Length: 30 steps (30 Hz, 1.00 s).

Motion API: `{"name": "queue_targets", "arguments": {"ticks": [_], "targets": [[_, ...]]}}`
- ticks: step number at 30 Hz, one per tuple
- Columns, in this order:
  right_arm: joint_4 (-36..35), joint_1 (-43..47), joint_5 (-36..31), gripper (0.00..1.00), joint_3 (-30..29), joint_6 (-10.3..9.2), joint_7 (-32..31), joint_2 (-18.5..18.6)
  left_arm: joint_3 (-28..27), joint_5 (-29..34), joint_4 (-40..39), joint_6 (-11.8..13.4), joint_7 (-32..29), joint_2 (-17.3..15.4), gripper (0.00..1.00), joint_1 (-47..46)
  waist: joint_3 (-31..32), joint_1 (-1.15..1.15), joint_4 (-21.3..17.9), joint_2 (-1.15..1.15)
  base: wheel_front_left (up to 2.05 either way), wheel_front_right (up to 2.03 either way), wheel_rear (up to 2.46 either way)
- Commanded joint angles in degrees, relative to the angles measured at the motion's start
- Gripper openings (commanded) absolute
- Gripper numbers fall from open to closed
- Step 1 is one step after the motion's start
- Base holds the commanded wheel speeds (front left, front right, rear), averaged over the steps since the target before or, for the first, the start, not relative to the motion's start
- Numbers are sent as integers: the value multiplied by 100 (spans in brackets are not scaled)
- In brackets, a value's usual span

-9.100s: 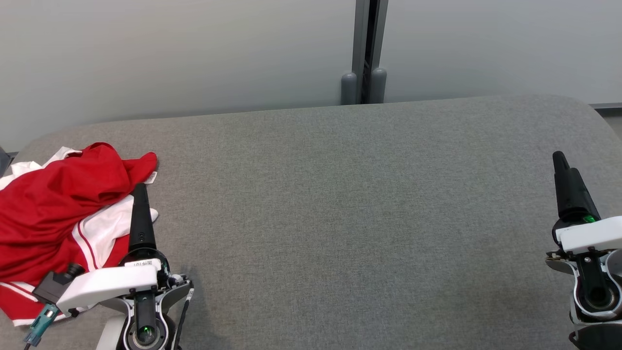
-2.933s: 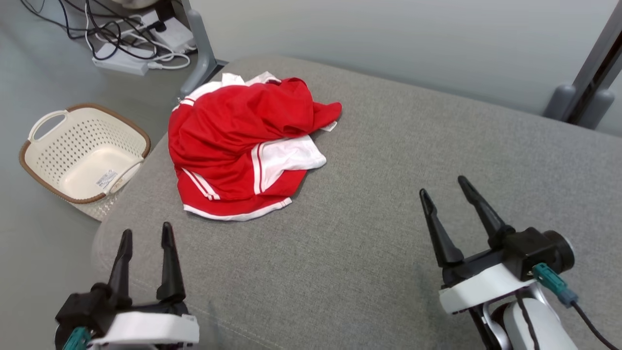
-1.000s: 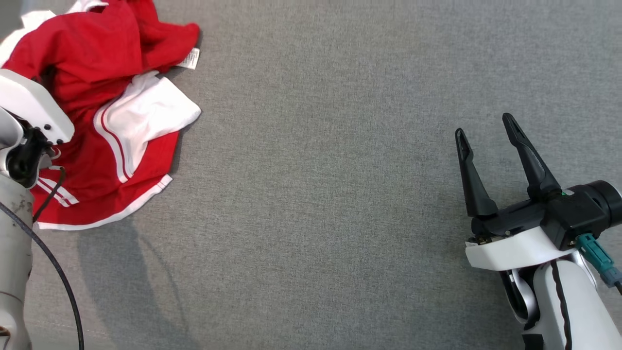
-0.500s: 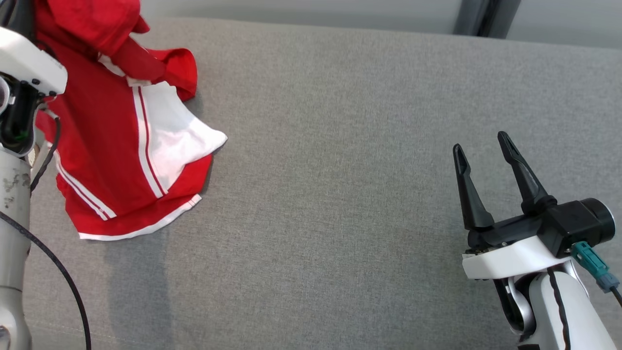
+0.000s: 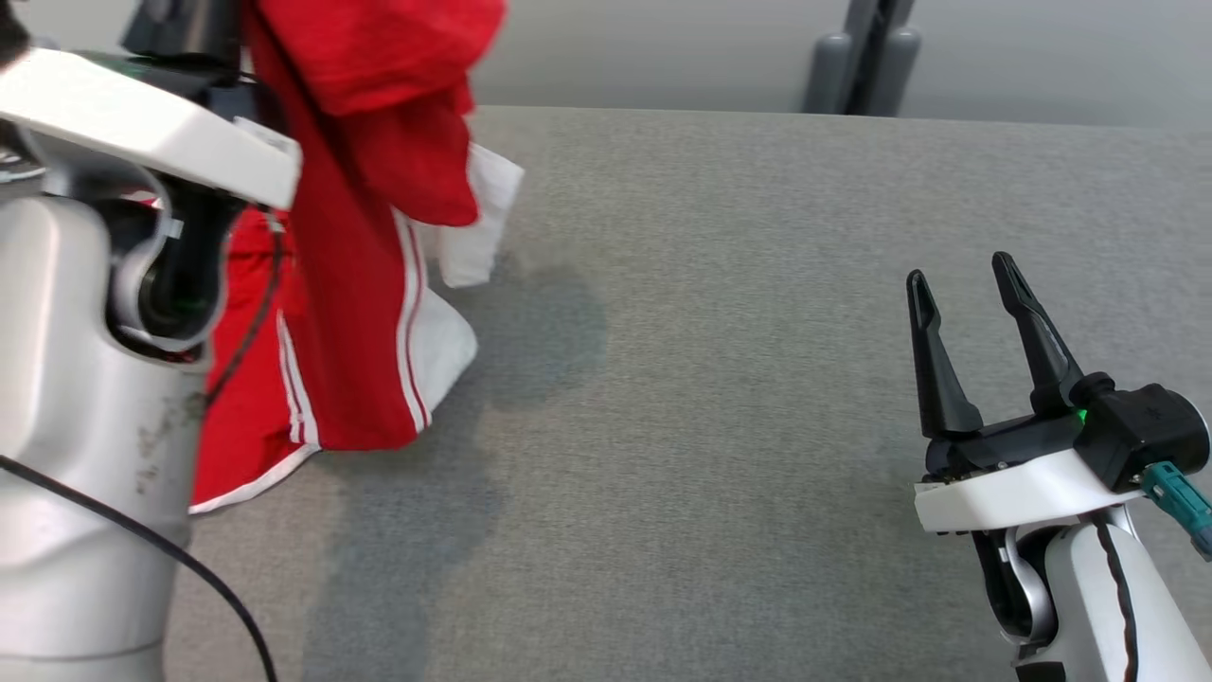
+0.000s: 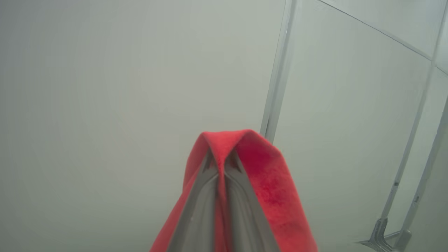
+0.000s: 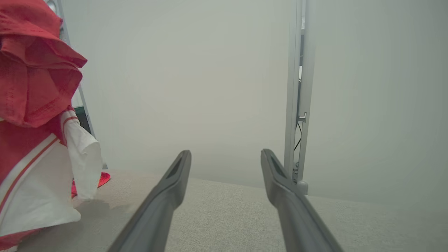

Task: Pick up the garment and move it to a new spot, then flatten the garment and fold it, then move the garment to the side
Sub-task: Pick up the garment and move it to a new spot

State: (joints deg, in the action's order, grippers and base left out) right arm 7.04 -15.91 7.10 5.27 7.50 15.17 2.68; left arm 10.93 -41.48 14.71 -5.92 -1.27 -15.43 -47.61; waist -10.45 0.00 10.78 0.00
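Fingers [image 5: 937, 369] of the right gripper [image 5: 960, 267] stand spread with nothing between them, at the lower right of the head view, over the surface [image 5: 710, 379]. The surface is one grey woven pad running across the view. Behind it is a plain pale wall [image 5: 663, 47] and one dark post [image 5: 869, 38] with two rounded grey caps at its foot. The left arm [image 5: 85, 379] rises at the left edge. Its fingertips are out of view here, above the top edge. One garment [image 5: 350, 313], red with white panels and stripes, hangs beside the arm from the top of the view. Its lower hem reaches the surface at the left. A shadow lies on the pad to the right of it.

Left wrist view: the two fingers [image 6: 196, 213] of the left gripper [image 6: 218, 159] are pressed together on a red fold of the garment [image 6: 273, 189], which drapes over both tips. Beyond them is the pale wall [image 6: 122, 87], crossed by pale rails [image 6: 276, 70].

Right wrist view: the two fingers [image 7: 164, 199] of the right gripper [image 7: 225, 154] are wide apart and hold nothing. The garment [image 7: 31, 87] hangs at the left edge, well apart from them, with its white panel down at the surface [image 7: 227, 217]. One post [image 7: 297, 87] stands against the wall [image 7: 192, 70].

Count: one garment, two grippers, two fingers each.
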Motion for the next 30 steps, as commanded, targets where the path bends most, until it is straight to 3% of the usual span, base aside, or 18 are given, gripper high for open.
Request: {"name": "queue_targets", "arguments": {"ticks": [1, 8, 13, 19, 26, 27, 30], "targets": [[6, -22, 41, 100, -32, -2, 15, 36, 66, -40, -247, 62, -41, 105, 0, 116, 17, 0, -204, 0, 0, 0, 0], [-63, -102, 111, 100, -70, -2, 15, 35, 535, -50, -1178, 305, -311, 601, 0, 343, -35, 0, -880, 0, 0, 0, 0], [-176, -196, 211, 100, -172, -2, 15, 31, 958, 137, -1418, 395, -449, 826, 0, 315, -260, 0, -1446, 0, 0, 0, 0], [-281, -293, 416, 100, -210, -2, 15, 30, 1360, 732, -1044, 539, -223, 858, 0, 168, -619, 0, -2175, 0, 0, 0, 0], [-399, -370, 651, 100, -311, -2, 15, 28, 1646, 1157, 45, 591, 41, 882, 0, 27, -987, 0, -2799, 0, 0, 0, 0], [-410, -375, 710, 100, -308, -2, 15, 27, 1738, 1237, 393, 543, 92, 876, 100, -25, -1054, 0, -2898, 0, 0, 0, 0], [-419, -355, 746, 100, -316, -2, 15, 28, 1762, 1269, 683, 501, 186, 892, 100, -89, -1086, 0, -2941, 0, 0, 0, 0]]}}
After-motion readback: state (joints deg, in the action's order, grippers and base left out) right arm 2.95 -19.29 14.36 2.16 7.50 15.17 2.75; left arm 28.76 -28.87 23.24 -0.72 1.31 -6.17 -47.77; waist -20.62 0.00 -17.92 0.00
